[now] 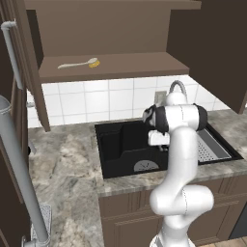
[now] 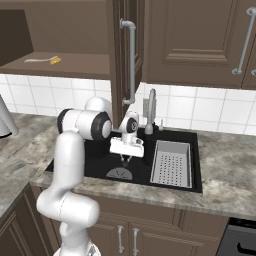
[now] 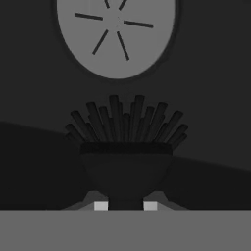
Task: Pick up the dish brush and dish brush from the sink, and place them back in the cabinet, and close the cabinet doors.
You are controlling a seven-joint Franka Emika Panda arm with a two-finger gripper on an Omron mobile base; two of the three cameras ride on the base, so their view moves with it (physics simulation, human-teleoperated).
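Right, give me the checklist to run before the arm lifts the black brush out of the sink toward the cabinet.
1. Pincer shut on the black dish brush: ok; in the hand view the brush sits between the tips, bristles pointing at the drain.
2. Brush off the sink floor: cannot tell.
3. Faucet out of the lift path: cannot tell; it stands close behind the hand.
4. Cabinet open: ok; the shelf is exposed.
5. Free shelf space: ok; the yellow-headed brush lies at the left, with bare shelf to its right.
6. Open cabinet door out of the way: not ok; it hangs above the sink's left part.
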